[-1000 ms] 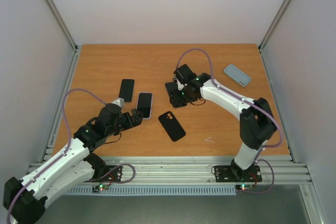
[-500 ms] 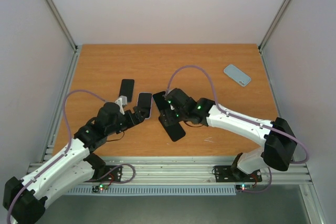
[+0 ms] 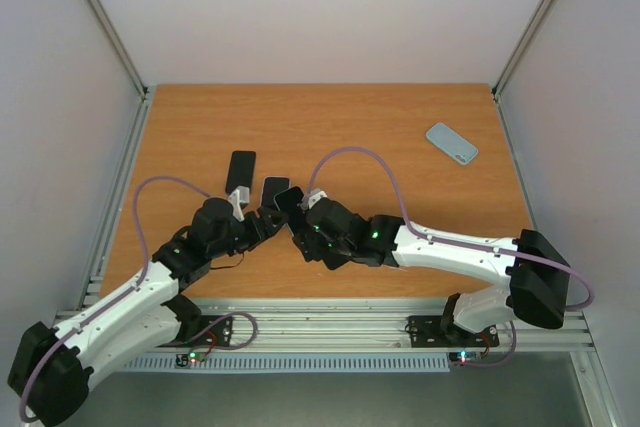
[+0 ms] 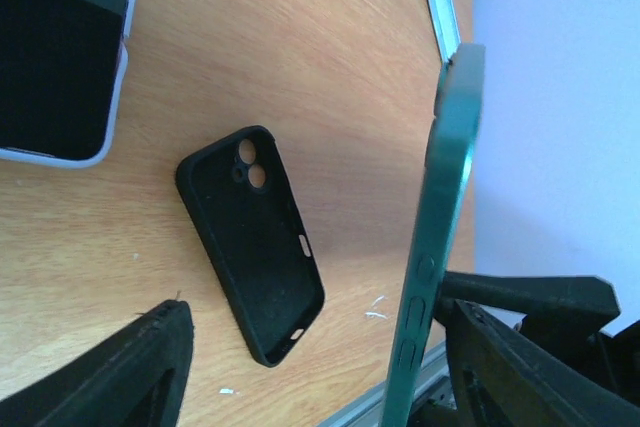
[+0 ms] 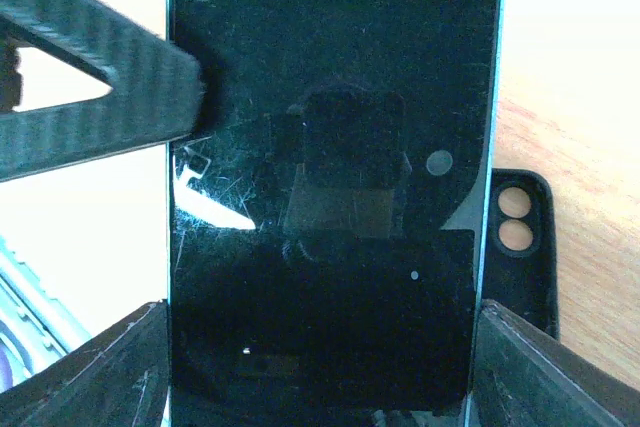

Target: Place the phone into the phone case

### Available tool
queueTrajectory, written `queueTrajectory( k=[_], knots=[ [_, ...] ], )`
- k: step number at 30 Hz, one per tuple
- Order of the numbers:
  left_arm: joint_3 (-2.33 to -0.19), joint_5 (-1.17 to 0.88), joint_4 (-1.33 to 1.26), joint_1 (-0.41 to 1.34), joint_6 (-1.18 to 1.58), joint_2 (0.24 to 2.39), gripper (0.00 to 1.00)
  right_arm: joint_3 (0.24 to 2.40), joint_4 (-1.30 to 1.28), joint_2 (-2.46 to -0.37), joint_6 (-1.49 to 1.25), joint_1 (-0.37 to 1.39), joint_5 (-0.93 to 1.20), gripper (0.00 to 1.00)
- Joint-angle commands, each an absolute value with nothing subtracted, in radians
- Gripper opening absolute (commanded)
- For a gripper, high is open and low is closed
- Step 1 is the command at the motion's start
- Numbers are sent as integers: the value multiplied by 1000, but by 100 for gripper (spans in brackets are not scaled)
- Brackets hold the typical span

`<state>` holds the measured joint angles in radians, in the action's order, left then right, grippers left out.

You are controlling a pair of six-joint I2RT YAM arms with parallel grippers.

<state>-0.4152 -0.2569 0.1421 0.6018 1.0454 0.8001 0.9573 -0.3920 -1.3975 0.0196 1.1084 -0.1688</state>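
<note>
My right gripper is shut on a dark phone with teal edges and holds it on edge above the table. In the left wrist view the phone stands upright just inside my left gripper's right finger. The empty black phone case lies open side up on the table, below and beside the phone; a corner with its camera holes shows in the right wrist view. My left gripper is open, close to the phone, touching nothing I can see. In the top view my right gripper covers most of the case.
A phone in a pale lilac case and a black phone lie just beyond my left gripper. A light blue case lies at the far right. Side walls and a metal rail bound the table.
My right arm has swung left and nearer with the phone, from the table's middle to over the black case, right beside my left gripper. My left gripper has shifted slightly toward it.
</note>
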Motion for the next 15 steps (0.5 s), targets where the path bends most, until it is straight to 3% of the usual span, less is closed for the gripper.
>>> queueTrajectory(
  k=[1,6,15],
  knots=[
    [-378,-295,-35,600,1090,822,68,937,-243,-1360,14,1141,-214,23],
    [-353,-332,-112,600,1117,844,59,925,-221,-1363,2,1144,-247,23],
    [-318,-370,-200,603,1153,866,33,909,-183,-1357,-44,1144,-259,24]
  ],
)
